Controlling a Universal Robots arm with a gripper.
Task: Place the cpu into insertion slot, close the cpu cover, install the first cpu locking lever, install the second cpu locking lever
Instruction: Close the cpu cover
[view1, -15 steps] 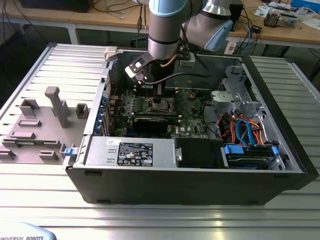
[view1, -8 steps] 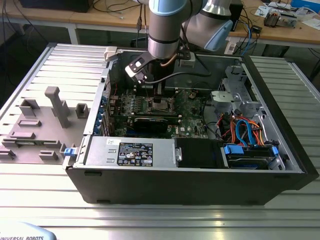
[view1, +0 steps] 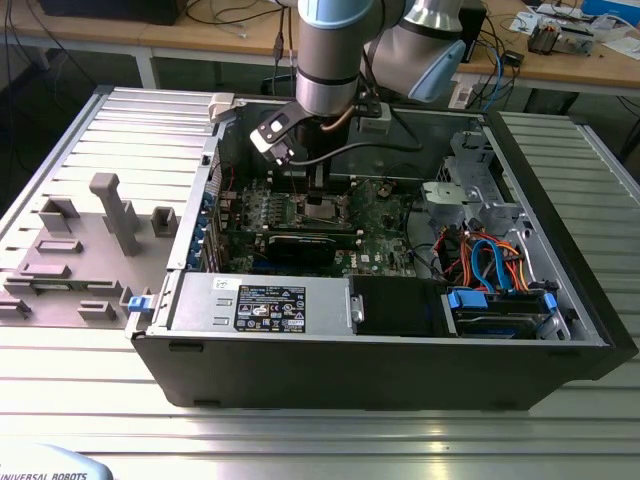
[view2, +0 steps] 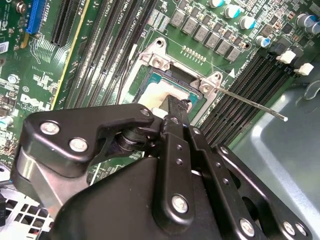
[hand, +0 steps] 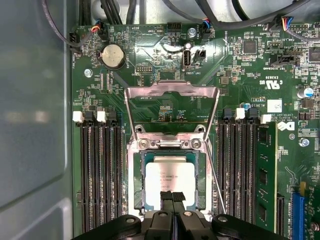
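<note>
The cpu (hand: 170, 176), a square chip with a pale metal top, lies flat in the insertion slot (hand: 134, 175) on the green board. The cpu cover (hand: 170, 90), a thin silver frame, stands swung back on the far side of the slot. One locking lever (hand: 216, 185) is a thin wire raised off the board beside the slot; it juts out as lever (view2: 250, 102). My gripper (hand: 173, 196) hangs just over the chip's near edge, its two black fingers pressed together with nothing between them. In the exterior view the gripper (view1: 318, 192) reaches down into the open computer case.
Long black memory slots (hand: 102, 175) flank the socket on both sides. A black card (view1: 300, 245) and the power supply (view1: 260, 303) lie in front of the board. Drive bay with orange and blue cables (view1: 490, 265) is at the exterior view's right. Case walls (view1: 300, 370) surround everything.
</note>
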